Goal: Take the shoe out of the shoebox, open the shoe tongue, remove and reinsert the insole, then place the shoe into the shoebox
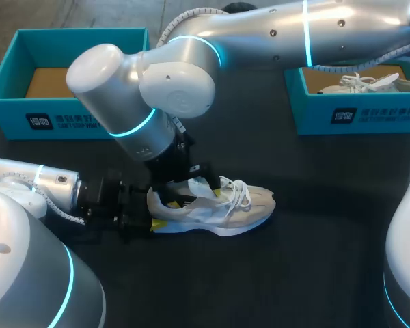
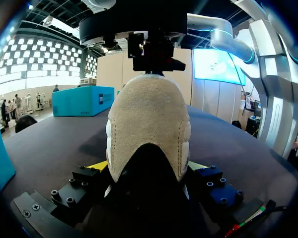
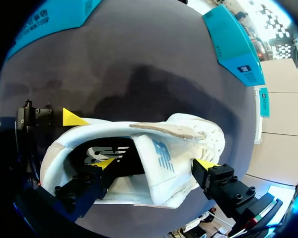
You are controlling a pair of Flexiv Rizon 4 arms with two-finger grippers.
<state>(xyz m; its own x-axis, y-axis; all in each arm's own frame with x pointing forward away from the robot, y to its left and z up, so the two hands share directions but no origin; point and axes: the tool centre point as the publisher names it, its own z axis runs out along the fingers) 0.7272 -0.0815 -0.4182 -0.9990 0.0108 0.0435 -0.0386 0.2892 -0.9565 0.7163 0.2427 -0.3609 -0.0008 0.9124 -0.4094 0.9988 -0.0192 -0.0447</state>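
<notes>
— Where is the shoe [image 1: 219, 208]?

— Out on the dark table [image 1: 314, 266], standing on its sole. The left tool [image 2: 148, 166] is closed on the heel, with a yellow tip pressed to either side of it.

— And the right tool [image 3: 156, 163]?

— It sits over the opening and is clamped too. One finger is inside the shoe and the other is at the laces, with the raised tongue [image 3: 171, 171] between them.

— Any writing?

— A blue logo [image 3: 161, 153] on the tongue's outer face (I won't spell it out). The teal shoebox [image 1: 3, 113], well behind the left tool, has a dark label [image 1: 38, 121] and dark lettering on its front wall, and its brown floor shows. A second teal box [image 1: 314, 116], well apart from the right tool, bears the same kind of print and holds another white shoe [image 1: 359, 83].
</notes>
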